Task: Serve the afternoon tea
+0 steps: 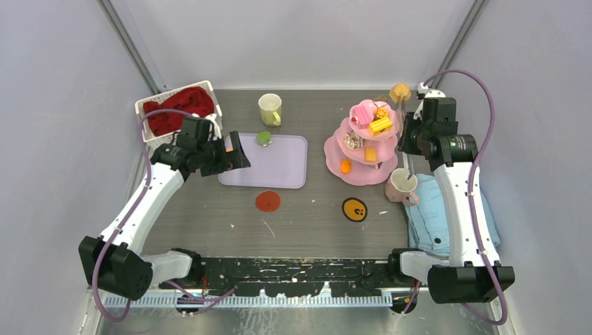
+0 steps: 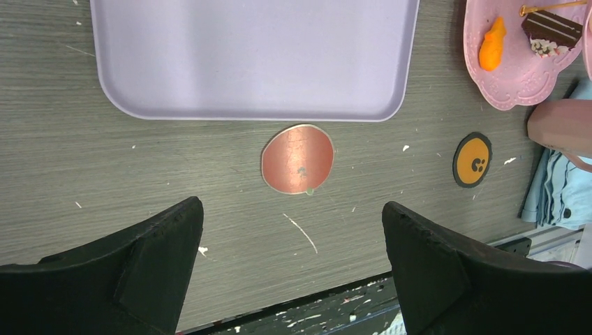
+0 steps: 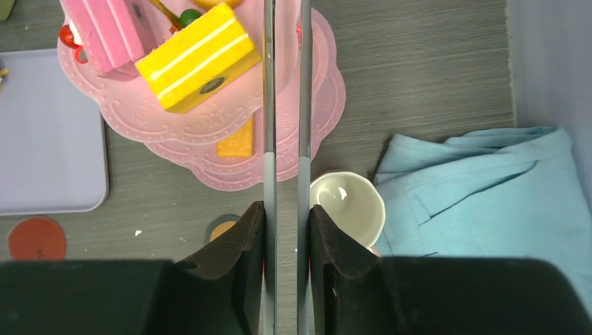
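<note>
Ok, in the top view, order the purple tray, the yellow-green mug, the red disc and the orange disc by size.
1. purple tray, by far the largest
2. yellow-green mug, only narrowly
3. red disc and orange disc: look alike, not ranked

Bright, even light, soft shadows, a faint sheen on the lavender tray [image 2: 251, 56].

Two mugs [image 1: 270, 109], one stand [image 1: 334, 150], perhaps nine sweets [image 1: 380, 125].

A robot lab cell: plain walls [image 1: 56, 105] box in a scuffed table [image 1: 307, 223]; left arm [image 1: 143, 206] and right arm [image 1: 457, 202] bolted at its near edge; toy cakes [image 1: 380, 125].
</note>
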Controlling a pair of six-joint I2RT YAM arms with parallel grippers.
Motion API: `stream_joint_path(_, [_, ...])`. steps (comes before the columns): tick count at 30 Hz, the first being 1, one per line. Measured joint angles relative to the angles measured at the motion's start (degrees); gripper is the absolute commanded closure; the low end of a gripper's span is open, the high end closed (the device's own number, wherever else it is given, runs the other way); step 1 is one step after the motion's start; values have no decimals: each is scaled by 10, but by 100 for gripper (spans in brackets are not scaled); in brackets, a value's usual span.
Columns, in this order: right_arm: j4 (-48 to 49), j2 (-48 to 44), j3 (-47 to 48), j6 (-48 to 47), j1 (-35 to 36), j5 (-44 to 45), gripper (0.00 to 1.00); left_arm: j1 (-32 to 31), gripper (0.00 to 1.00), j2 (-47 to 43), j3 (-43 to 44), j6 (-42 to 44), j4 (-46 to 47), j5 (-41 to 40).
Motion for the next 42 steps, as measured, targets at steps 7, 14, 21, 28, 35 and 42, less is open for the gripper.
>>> stream_joint_path(7, [-17, 7, 7, -2, 0, -47, 99, 0, 1, 1, 0, 0, 0, 0])
stream_joint_path(14, [-33, 7, 21, -2, 0, -69, 99, 0, 1, 6, 0, 0, 0, 2])
stream_joint_path(21, [-57, 6, 32, -2, 0, -80, 96, 0, 1, 6, 2, 0, 0, 2])
stream_joint_path(28, [-87, 6, 53, -3, 4, -84, 92, 0, 1, 13, 9, 0, 2, 5])
stream_joint_path(35, [-117, 6, 91, -3, 13, -84, 87, 0, 1, 13, 9, 0, 2, 6])
stream_joint_path(42, [-140, 12, 113, -4, 38, -76, 79, 0, 1, 14, 9, -1, 4, 10])
